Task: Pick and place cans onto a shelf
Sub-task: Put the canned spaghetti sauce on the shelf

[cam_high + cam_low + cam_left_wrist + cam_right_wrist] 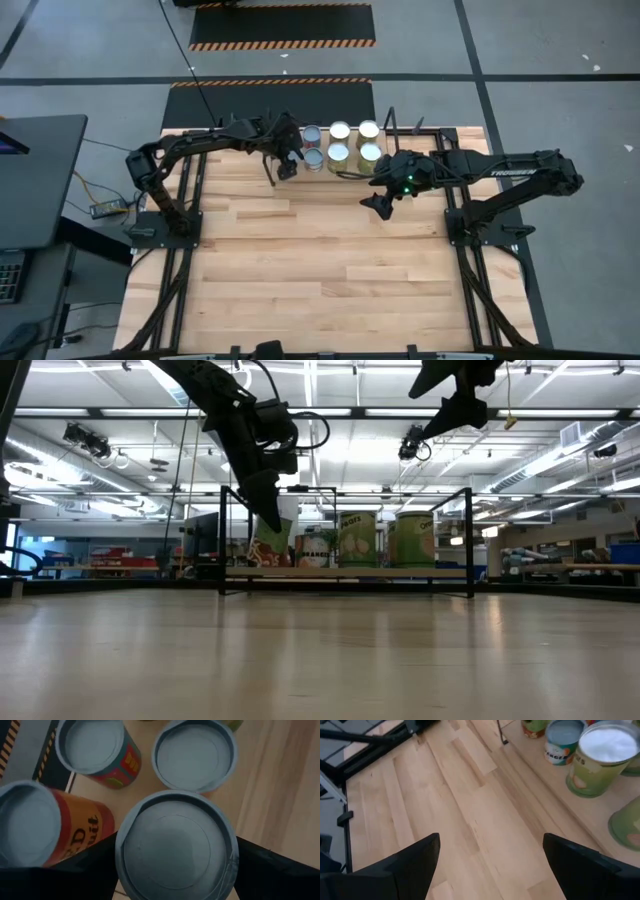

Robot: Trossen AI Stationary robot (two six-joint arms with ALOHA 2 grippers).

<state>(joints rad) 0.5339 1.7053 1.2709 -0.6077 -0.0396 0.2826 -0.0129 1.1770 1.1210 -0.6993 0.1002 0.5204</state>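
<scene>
Silvery tin tops are crowding the left end of the shelf (400,170), and that crowding is the main risk. The left gripper (284,160) is hanging over the shelf's left end with its dark fingers (280,875) spread on either side of one can (176,851); whether they are touching its wall cannot be told. An orange-labelled can (47,827) is standing just beside it, and two more cans (95,751) are sitting close behind. If the left gripper is rising askew or swinging sideways, a finger is likely to be clipping the orange neighbour and tipping it, or dragging the straddled can off its spot. The right gripper (381,203) is waiting with jaws wide apart over the bare tabletop (320,270), near the shelf's front edge, with the green-labelled cans (600,762) just beyond it; a careless sweep there could be knocking those.
</scene>
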